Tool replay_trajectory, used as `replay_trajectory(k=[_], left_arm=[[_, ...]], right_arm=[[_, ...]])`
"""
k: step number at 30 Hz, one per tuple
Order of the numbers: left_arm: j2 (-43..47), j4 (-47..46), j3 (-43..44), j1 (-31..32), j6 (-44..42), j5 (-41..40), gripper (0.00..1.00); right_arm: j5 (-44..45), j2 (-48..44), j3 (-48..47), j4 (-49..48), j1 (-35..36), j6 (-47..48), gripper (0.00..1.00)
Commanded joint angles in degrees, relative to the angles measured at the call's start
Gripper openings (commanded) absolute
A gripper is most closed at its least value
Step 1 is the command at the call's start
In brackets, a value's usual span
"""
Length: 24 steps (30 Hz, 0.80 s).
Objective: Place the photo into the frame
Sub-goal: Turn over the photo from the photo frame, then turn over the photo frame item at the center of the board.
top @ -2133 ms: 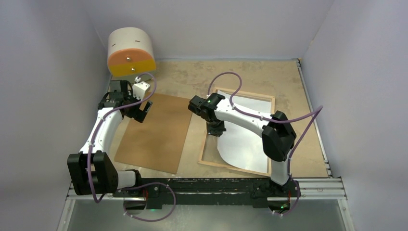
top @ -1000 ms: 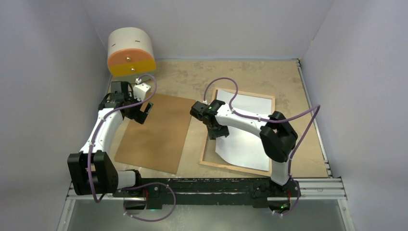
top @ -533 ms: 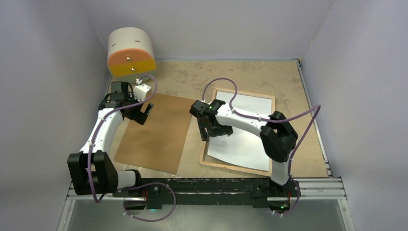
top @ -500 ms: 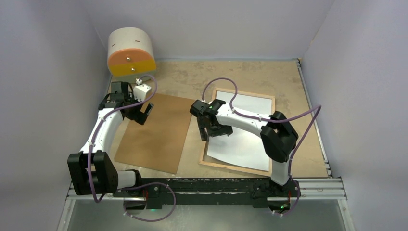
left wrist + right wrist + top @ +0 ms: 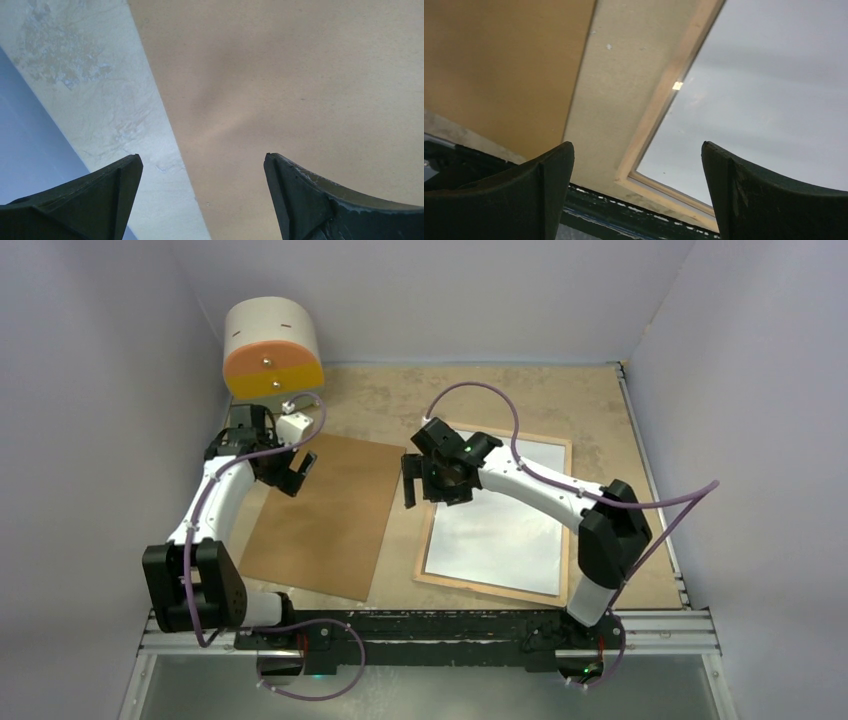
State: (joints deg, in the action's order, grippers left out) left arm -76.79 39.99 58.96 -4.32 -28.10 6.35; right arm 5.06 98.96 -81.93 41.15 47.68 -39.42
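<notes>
The frame (image 5: 432, 533) lies back up right of centre, its light wooden rim (image 5: 659, 110) around the photo. The photo (image 5: 495, 530) lies flat inside the rim, white back up (image 5: 774, 90). My right gripper (image 5: 428, 490) hangs open above the frame's far left side, its jaws (image 5: 638, 145) wide apart with nothing between them. Over the far left corner of the brown board hangs my left gripper (image 5: 290, 478). It is open and empty too (image 5: 201, 157).
A brown backing board (image 5: 325, 515) lies left of the frame, also seen in both wrist views (image 5: 300, 75) (image 5: 499, 60). A cream and orange drum (image 5: 272, 348) stands at the back left. A black rail (image 5: 430, 625) runs along the near edge.
My right gripper opened and let go of the photo, which dropped flat into the frame. The gripper then rose and moved toward the frame's far left. The left arm barely moved.
</notes>
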Motion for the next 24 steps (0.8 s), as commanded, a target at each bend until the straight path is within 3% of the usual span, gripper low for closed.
replay_trajectory(k=[1, 4, 8, 15, 24], left_arm=[[-4.23, -1.30, 5.20, -6.55, -4.15, -0.92, 0.99], [-8.31, -1.82, 8.06, -13.21, -7.04, -0.64, 0.98], [-10.52, -8.74, 4.50, -17.42, -9.25, -5.84, 0.98], [-13.37, -19.57, -2.82, -18.01, -7.35, -11.67, 0.96], [-19.30, -19.23, -5.29, -17.41, -2.68, -6.65, 0.96]], right_arm=[[-6.66, 2.07, -1.37, -8.64, 0.52, -0.97, 0.99], [-7.64, 5.06, -4.00, -11.55, 1.39, -2.56, 0.99], [-9.58, 9.09, -5.77, -16.91, 1.83, -5.44, 0.99], [-9.39, 14.83, -5.99, -22.58, 3.19, -9.38, 0.99], [-7.85, 17.45, -0.06, -31.21, 5.09, -15.03, 0.99]])
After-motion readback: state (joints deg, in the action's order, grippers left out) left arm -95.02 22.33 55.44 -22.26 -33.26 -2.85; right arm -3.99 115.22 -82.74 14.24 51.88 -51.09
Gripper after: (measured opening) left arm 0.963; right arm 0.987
